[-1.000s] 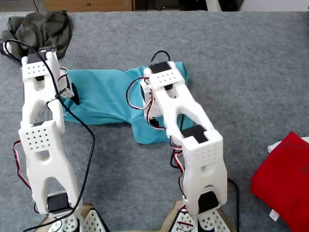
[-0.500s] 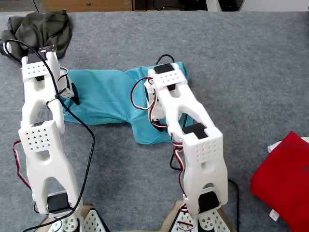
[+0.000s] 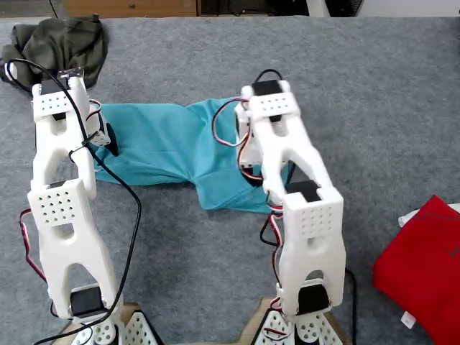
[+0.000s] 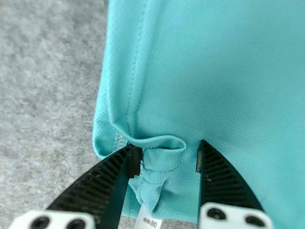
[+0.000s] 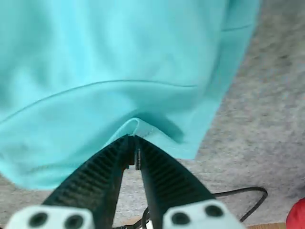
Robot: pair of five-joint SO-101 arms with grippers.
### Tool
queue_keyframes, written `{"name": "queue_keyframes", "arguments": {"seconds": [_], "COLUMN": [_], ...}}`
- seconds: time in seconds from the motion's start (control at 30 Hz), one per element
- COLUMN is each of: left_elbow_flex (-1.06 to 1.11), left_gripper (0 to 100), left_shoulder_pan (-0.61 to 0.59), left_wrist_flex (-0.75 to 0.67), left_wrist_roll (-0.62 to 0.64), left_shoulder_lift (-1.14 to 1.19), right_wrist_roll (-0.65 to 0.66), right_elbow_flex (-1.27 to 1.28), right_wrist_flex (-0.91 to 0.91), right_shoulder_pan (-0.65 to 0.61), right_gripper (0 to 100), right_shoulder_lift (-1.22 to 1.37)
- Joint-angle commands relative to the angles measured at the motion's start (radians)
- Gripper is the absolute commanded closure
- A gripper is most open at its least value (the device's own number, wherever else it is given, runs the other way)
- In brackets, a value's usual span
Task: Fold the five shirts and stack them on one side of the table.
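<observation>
Olive shirt (image 3: 61,39) crumpled at far left corner; left gripper (image 4: 167,150) jaws half open around bunched hem at left end of teal shirt (image 3: 158,144); shirt's long axis runs across table (image 3: 374,86), between grippers; right gripper (image 5: 134,140) jaws nearly closed on fold at right end; right arm (image 3: 295,180) hides that edge in high view; red shirt (image 3: 424,259) cut off at right.

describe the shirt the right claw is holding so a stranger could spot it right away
On the grey table, look to the middle, in front of the two white arms. The teal shirt lies spread there, pinched by the right claw. Only it is teal: the olive shirt is crumpled in the far left corner, the red shirt sits at the right edge.
</observation>
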Motion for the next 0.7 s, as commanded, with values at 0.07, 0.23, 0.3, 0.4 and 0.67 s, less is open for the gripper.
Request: {"name": "queue_keyframes", "arguments": {"seconds": [0.07, 0.23, 0.3, 0.4, 0.67], "left_elbow_flex": [-0.028, -0.028, -0.028, -0.028, -0.026], "left_gripper": [79, 79, 79, 79, 79], "left_shoulder_pan": [0.003, 0.003, 0.003, 0.005, 0.005], "left_wrist_flex": [-0.009, -0.009, -0.009, -0.009, -0.009], "left_wrist_roll": [-0.009, -0.009, -0.009, -0.009, -0.009], "left_shoulder_lift": [0.002, 0.002, 0.002, 0.002, 0.002], "right_wrist_roll": [0.018, 0.02, 0.02, 0.055, 0.235], "right_elbow_flex": [0.03, 0.208, 0.282, 0.374, 0.602], "right_wrist_flex": [0.025, 0.021, 0.015, -0.011, -0.051], "right_shoulder_pan": [0.018, 0.019, 0.019, 0.015, 0.012], "right_gripper": [99.3, 99.2, 99.1, 99.1, 99.0], "right_shoulder_lift": [-0.114, -0.292, -0.36, -0.438, -0.556]}}
